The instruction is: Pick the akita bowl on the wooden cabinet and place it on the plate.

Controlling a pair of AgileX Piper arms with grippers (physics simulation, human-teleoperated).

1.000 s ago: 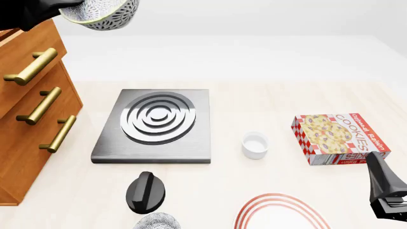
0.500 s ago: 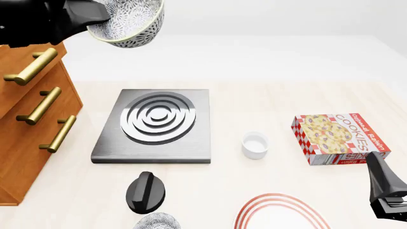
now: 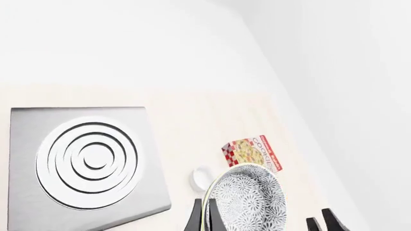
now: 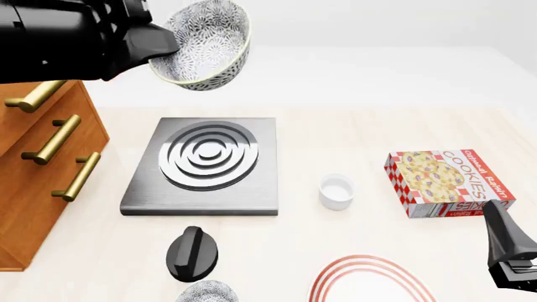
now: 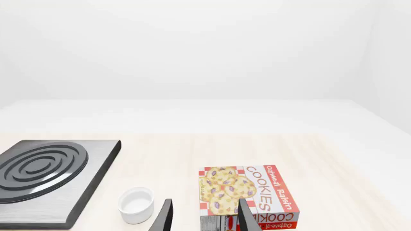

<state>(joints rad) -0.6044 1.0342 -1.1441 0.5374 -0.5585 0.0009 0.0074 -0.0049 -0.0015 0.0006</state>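
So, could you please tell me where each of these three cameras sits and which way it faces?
Front view: fixed above and behind the arms, looking forward and down at the table; shows the left arm carrying the akita bowl and the right tool at the lower edge.
Left wrist view: behind the left tool, looking down past the held bowl; fingertips show.
Right wrist view: behind the right tool, low, facing the far wall; both fingers show.
Shared: all three show the stove slab, white cup and cookie box.

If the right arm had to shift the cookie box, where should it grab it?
The cookie box lies flat with its printed face up, so come from above and close across its two long sides near the middle. The right gripper looks open and near it already.
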